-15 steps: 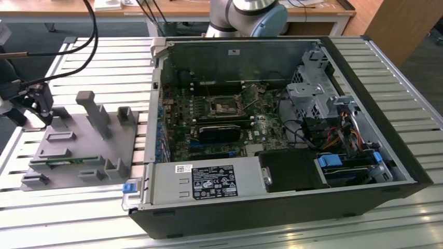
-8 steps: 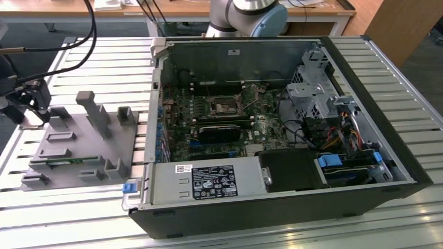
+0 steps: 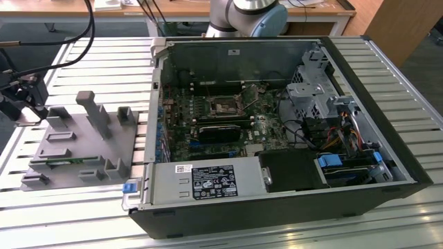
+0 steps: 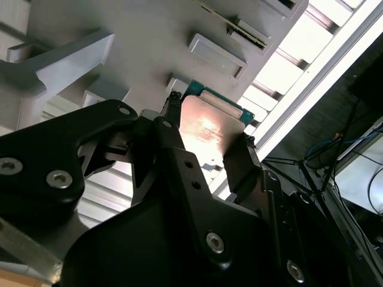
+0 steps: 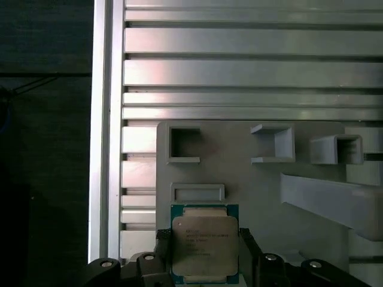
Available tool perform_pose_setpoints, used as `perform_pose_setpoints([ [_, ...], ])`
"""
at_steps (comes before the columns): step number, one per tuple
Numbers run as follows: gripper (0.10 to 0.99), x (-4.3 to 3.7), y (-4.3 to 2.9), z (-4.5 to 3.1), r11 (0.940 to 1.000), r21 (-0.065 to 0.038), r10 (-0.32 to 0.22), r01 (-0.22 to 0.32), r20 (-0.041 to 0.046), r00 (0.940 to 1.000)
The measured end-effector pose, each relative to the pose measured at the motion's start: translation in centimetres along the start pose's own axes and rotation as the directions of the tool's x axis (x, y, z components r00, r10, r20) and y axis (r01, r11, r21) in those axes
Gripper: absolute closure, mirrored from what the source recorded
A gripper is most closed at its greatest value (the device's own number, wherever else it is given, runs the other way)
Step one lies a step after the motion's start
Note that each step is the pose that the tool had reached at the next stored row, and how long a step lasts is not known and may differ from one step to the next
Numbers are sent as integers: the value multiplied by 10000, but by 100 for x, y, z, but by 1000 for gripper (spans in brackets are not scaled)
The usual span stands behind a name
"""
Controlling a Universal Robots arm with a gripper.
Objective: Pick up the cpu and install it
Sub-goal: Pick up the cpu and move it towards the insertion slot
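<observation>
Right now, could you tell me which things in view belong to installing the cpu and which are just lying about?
Job:
cpu, held in the claw
motherboard socket in the open computer case

Lying about:
green memory stick on the grey holder
power supply
drive cage

An open computer case (image 3: 277,212) lies on a slatted metal table (image 3: 69,212), its motherboard (image 3: 181,136) exposed with a square socket (image 3: 225,108) near the middle. A labelled power supply (image 3: 207,182) fills the near corner. At the exterior view's left, a grey tray (image 3: 76,137) with upright posts holds a green memory stick (image 3: 62,162). Just beside the tray, dark hardware with cables may be the gripper (image 3: 17,98). The arm's base (image 3: 249,15) stands behind the case.
</observation>
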State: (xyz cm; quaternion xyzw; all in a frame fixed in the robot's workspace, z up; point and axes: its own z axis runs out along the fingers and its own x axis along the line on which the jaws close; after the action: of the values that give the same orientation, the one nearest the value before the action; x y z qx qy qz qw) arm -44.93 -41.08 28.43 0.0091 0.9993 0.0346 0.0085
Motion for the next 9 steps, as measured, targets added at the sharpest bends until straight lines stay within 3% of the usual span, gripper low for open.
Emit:
perform_pose_setpoints([
  [9,553,-1,9,-112,10000,0,0,0,-1,10000],
])
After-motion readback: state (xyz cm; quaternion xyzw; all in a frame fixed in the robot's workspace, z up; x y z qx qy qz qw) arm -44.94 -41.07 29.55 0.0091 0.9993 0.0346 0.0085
